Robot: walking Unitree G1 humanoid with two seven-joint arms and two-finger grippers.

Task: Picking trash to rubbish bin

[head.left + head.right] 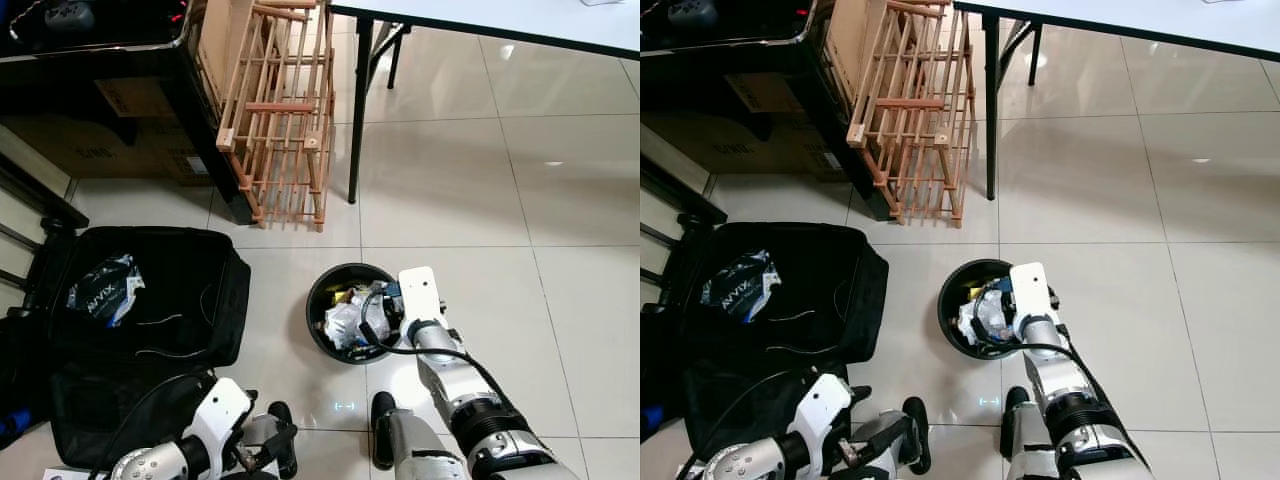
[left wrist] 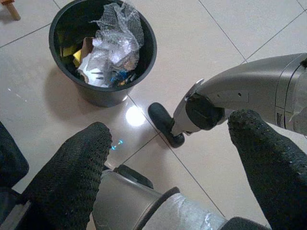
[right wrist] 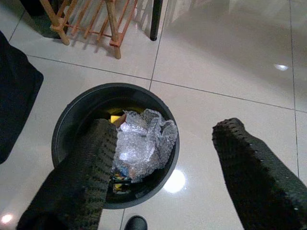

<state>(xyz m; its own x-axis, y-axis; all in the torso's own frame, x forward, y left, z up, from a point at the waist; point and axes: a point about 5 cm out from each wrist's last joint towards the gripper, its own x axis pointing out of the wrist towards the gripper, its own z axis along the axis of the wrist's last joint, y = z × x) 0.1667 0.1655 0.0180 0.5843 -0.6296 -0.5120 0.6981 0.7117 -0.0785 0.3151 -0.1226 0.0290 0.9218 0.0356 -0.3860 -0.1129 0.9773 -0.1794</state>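
A round black rubbish bin [image 1: 322, 292] stands on the tiled floor just ahead of me. It holds crumpled clear bubble wrap [image 3: 144, 148] on top of several smaller scraps of packaging. My right gripper [image 3: 165, 127] hovers directly over the bin, open, with nothing between its fingers; the right arm [image 1: 430, 340] reaches forward to the bin's right rim. My left gripper [image 2: 170, 124] hangs low at my left side, open and empty, its wrist view looking towards the bin [image 2: 103, 91] and my right foot [image 2: 163, 122].
An open black suitcase [image 1: 190, 300] lies left of the bin, with a dark printed bag [image 1: 105, 288] inside. A wooden rack [image 1: 280, 110] leans against dark furniture behind it. A black table leg [image 1: 357, 110] stands beyond the bin. Open tiles lie to the right.
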